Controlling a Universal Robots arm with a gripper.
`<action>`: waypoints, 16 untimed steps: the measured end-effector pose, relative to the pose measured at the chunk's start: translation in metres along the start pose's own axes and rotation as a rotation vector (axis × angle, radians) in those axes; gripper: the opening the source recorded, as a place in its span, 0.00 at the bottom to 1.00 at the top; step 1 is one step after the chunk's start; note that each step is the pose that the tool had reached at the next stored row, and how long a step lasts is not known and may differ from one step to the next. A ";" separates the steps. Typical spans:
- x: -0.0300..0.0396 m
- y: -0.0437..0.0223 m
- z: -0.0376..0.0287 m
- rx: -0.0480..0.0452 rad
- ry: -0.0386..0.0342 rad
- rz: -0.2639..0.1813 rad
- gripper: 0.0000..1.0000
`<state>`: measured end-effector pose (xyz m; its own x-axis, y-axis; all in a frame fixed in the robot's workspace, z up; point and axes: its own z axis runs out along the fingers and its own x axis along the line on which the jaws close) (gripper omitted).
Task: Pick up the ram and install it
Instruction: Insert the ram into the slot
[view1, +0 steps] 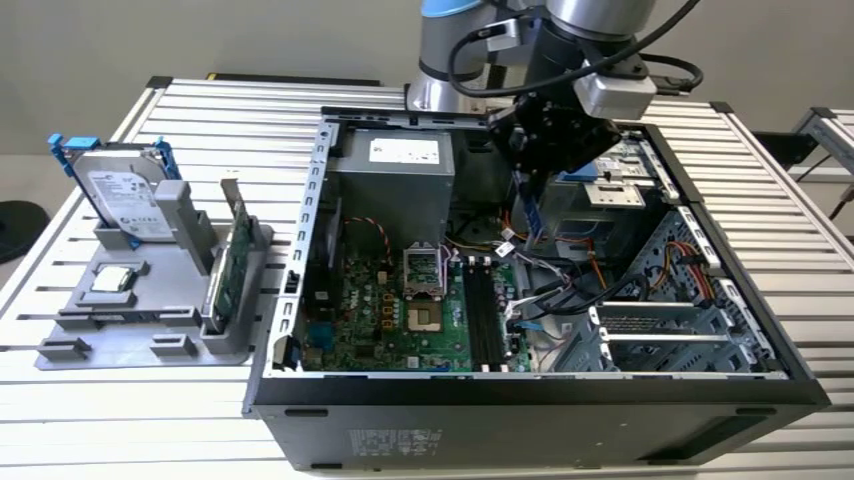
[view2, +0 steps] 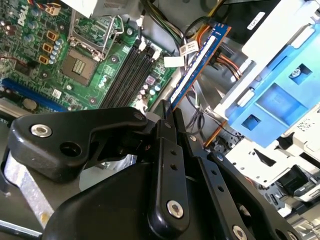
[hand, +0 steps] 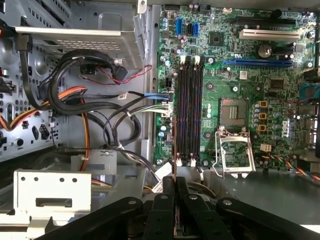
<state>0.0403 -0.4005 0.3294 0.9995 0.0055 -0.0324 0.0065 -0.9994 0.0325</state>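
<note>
- The gripper (view1: 523, 178) hung inside the open computer case (view1: 534, 385), shut on the ram (view2: 196, 65), which stuck out edge-on from its fingers above the motherboard (view1: 387, 310).
- The black memory slots (hand: 189, 110) lay open from above, with nothing standing on them.
- Just beside the slots, towards the drive-bay side of the case, a tangle of black, orange and white cables (hand: 105, 125) crowded the floor.
- At the far end of the case the grey power supply (view1: 394, 175) stood tall beside the arm.
- The blue drive caddy (view2: 280, 95) sat near the ram's far tip.
- The raised socket latch (hand: 232, 150) stood up near the slots.
</note>
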 end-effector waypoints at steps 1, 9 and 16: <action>-0.0001 0.0000 0.0008 0.0001 0.0001 0.000 0.00; -0.0014 -0.0003 0.0065 -0.0011 0.0006 0.000 0.00; -0.0014 -0.0003 0.0069 -0.0010 0.0007 0.000 0.00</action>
<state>0.0386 -0.4005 0.3226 0.9995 0.0054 -0.0318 0.0065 -0.9994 0.0335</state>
